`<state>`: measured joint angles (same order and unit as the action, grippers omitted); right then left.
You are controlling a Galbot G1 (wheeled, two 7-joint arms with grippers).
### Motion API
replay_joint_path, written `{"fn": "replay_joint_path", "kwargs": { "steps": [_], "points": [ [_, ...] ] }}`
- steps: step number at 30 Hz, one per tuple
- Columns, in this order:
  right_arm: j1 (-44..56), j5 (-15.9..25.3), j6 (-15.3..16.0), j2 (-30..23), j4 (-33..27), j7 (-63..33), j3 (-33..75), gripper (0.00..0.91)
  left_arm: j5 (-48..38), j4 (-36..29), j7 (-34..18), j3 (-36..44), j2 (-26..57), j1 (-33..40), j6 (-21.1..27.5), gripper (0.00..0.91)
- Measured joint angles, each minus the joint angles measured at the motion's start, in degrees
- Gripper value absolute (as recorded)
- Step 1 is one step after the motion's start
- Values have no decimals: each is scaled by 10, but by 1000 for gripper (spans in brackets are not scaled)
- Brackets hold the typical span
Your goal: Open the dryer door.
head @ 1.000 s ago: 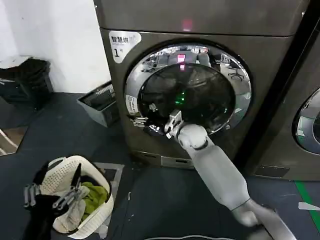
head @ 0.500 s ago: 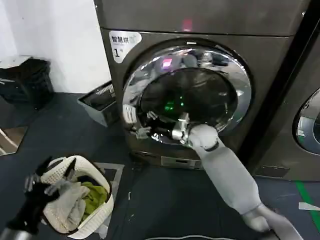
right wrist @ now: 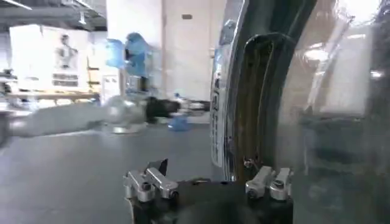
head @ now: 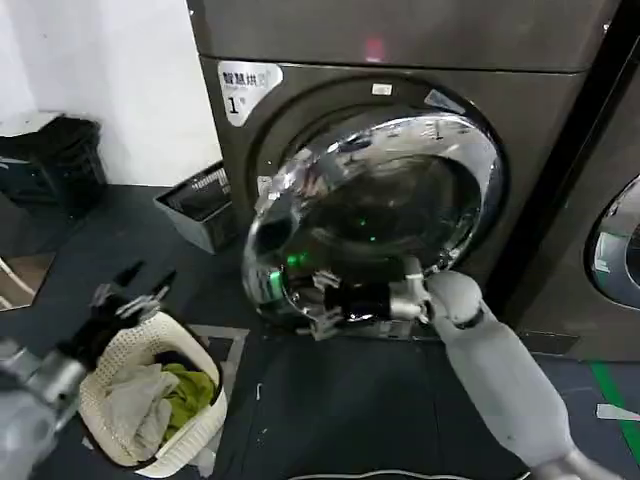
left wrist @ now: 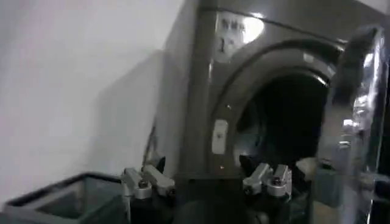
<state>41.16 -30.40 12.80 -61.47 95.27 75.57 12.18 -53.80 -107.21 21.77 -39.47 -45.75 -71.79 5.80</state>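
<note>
dark grey floor | white perforated laundry basket of clothes | grey plastic crate by wall | dark grey dryer

Dim indoor light, glare on the dryer door chrome, motion blur throughout.

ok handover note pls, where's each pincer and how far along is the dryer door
Right pincer: at the dryer door's lower left rim, at its free edge; grip not clear.
Left pincer: open, holding nothing, raised above the laundry basket, facing the machine labelled 1.
Done: door unlatched and partly swung out, hinged on its right; the dark drum opening shows behind it.
Left: pull the door fully open, then let go.
</note>
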Motion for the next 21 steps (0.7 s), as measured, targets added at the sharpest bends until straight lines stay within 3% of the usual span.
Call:
{"fn": "replay_joint_path", "kwargs": {
  "steps": [6,13,21],
  "points": [
    [79,-8,-30,34,65,53,59,907,-47,70,31,107,42,107,-11,907],
    [200,-42,-68,55,134,78,188,907,-62,150,60,252,23,264,-18,907],
    [316,-89,-108,35,132,76,384,907,-27,201,116,397,-34,391,-21,907]
  ]
}}
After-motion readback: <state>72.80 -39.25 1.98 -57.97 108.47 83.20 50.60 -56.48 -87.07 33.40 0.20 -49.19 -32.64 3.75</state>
